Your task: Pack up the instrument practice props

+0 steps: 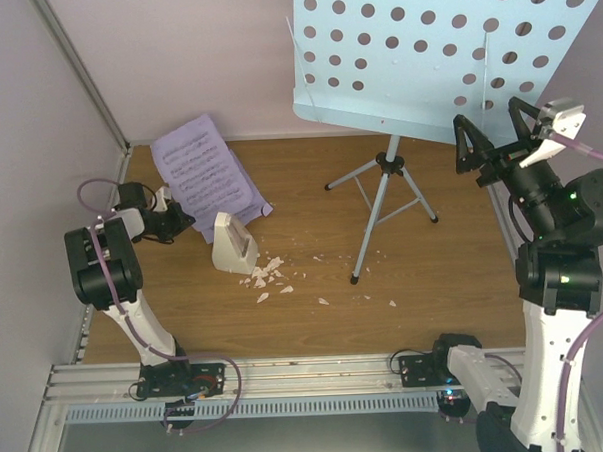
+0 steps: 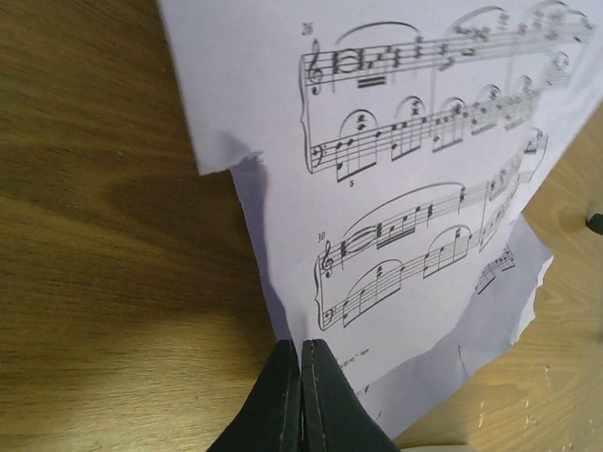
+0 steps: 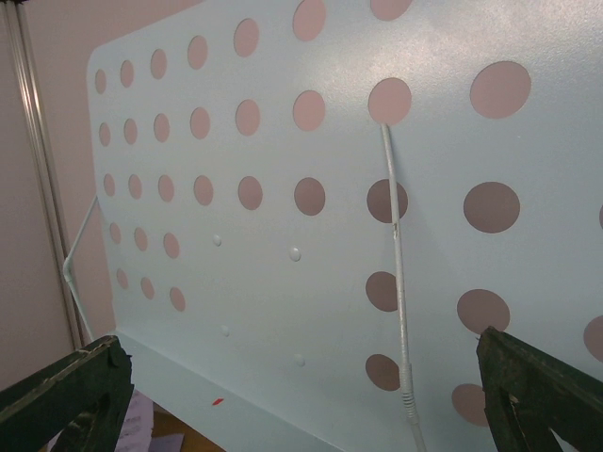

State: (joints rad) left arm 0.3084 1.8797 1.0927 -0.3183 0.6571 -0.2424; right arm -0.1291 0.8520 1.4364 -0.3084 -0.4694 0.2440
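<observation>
Left gripper (image 2: 301,391) clenched on the bottom edge of the thin lilac sheet-music pages (image 1: 201,173), which lean up near the far-left corner of the wood-grain bench (image 1: 434,290). Right gripper (image 1: 498,142) released, jaws spread wide, holding nothing, facing the smooth light-blue perforated desk of the music stand (image 1: 439,45) towards the far-right corner. White pyramid metronome (image 1: 232,244) stands left of centre, beside crumbs (image 1: 269,277).

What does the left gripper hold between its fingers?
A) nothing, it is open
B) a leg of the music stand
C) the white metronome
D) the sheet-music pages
D: in the left wrist view the left gripper is shut on the lower edge of the sheet-music pages; the metronome stands apart from it.
</observation>
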